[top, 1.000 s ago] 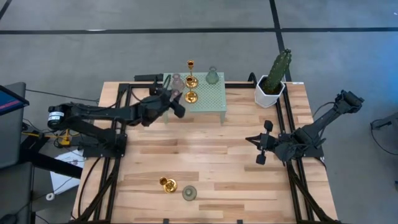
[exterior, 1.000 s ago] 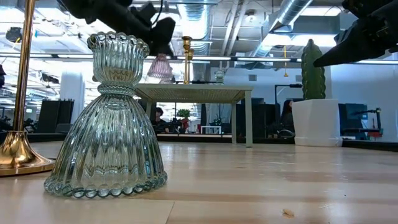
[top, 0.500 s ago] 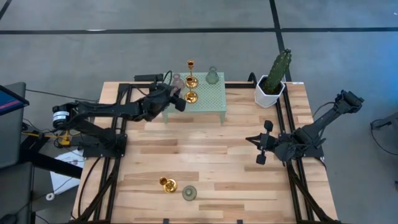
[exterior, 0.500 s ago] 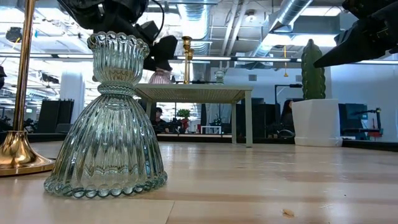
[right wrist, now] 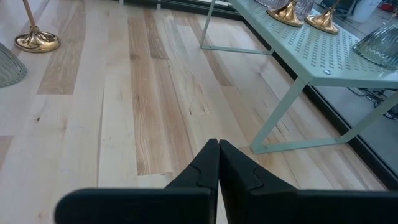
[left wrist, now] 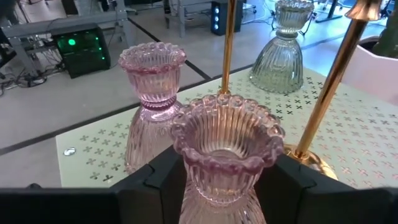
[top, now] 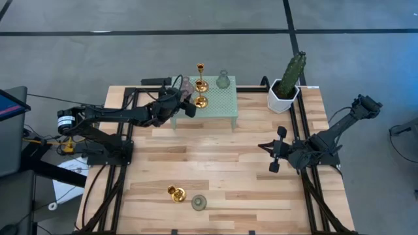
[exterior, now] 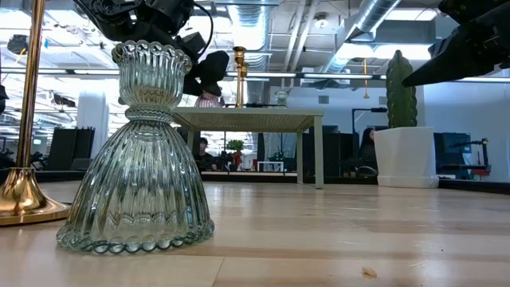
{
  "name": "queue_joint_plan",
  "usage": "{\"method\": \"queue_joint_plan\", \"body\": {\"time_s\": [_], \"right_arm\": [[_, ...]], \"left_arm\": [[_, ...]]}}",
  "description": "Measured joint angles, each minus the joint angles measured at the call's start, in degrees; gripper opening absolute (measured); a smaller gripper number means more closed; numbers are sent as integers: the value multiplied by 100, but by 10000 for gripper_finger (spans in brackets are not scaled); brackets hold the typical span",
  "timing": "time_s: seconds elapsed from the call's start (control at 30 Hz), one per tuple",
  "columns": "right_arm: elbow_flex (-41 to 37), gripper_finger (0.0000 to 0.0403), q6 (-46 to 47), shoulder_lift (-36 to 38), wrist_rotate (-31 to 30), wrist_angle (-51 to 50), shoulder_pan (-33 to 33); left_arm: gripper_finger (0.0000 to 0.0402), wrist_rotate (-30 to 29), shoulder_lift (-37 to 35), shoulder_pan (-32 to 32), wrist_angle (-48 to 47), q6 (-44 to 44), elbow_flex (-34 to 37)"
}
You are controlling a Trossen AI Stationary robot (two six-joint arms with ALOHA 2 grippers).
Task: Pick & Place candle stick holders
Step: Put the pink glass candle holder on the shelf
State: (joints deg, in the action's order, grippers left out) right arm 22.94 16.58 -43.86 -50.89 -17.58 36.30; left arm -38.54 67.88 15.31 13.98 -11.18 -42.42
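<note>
A pink candle stick holder point(left wrist: 227, 143) stands between the two fingers of my left gripper point(top: 186, 104) at the left end of the mint green stand point(top: 219, 99), its base at the stand's top point(exterior: 209, 100). The fingers are level with its neck, under the flared cup, and a gap shows beside one finger point(left wrist: 292, 180). On the stand are also a second pink holder point(left wrist: 152, 81), two gold ones point(top: 200, 101) and a sage one point(top: 223, 79). A gold holder point(top: 176, 193) and a sage one point(top: 199, 202) stand near the front edge. My right gripper point(right wrist: 218, 155) hangs shut at the right. My left gripper comes level from the table's left, its fingers on either side of the pink holder's neck point(left wrist: 199, 186). The cup's rim covers the place where they would meet it, so I cannot tell whether either finger touches. The holder stands upright on the stand.
A cactus in a white pot point(top: 286, 85) stands at the far right corner. The gold stems point(left wrist: 336, 74) rise close beside the pink holder. The bare wood in the middle of the table point(top: 215, 156) is free room.
My left gripper has gone toward the far edge and down with the pink holder. The holder hung above the stand's top a second ago and now has its base at the stand's top, still upright.
</note>
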Motion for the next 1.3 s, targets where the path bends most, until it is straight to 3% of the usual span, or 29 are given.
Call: {"method": "queue_joint_plan", "body": {"time_s": [0.7, 0.87, 1.1, 1.3], "right_arm": [[0, 0, 107, 0, 24, 3, 1], [0, 0, 107, 2, 24, 7, 2], [0, 0, 107, 2, 24, 7, 0], [0, 0, 106, 2, 24, 20, 1]], "left_arm": [[281, 288, -302, -77, -48, 38, 18], [285, 880, -652, -158, -419, 18, 16], [271, 896, -1232, -653, -1302, 18, 16], [251, 556, -1787, -1050, -1549, 177, 16]]}}
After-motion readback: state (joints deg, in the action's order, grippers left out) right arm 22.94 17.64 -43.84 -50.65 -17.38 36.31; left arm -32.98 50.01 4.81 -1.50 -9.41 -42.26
